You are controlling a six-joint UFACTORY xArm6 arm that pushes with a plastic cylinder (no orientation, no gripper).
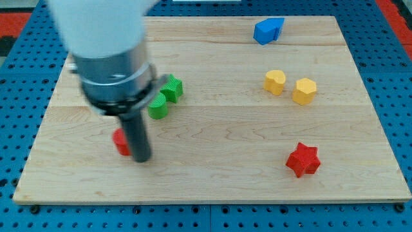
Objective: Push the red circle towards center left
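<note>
in the camera view, a pale wooden board (pixel 212 174) is seen lying on a blue perforated surface (pixel 19 77). the arm (pixel 103 45) is lowered from the view's top left, its wide white body blurred, with a grey and black collar beneath it and the straight dark rod (pixel 136 138) held upright below that. my tip (pixel 141 158) is set down on the board in its lower left part. no jaws or fingers are carried by the rod, so nothing is spread, pressed together or pinched. the red circle (pixel 120 142) is found just to the view's left of the rod, touching it or nearly so, and is partly hidden by it, but a good part of it can be made out; its rounded left side and top show. two green blocks are placed just above and to the right of the rod, near the collar: a green block (pixel 172 87) and, just below it to the left, a second green block (pixel 158 107), the two touching or nearly so. a blue block (pixel 268 30) is seen near the board's top edge. a yellow heart (pixel 275 82) and a yellow hexagon (pixel 304 91) are set side by side at the right. a red star (pixel 302 160) lies at the lower right, well apart from my tip.
</note>
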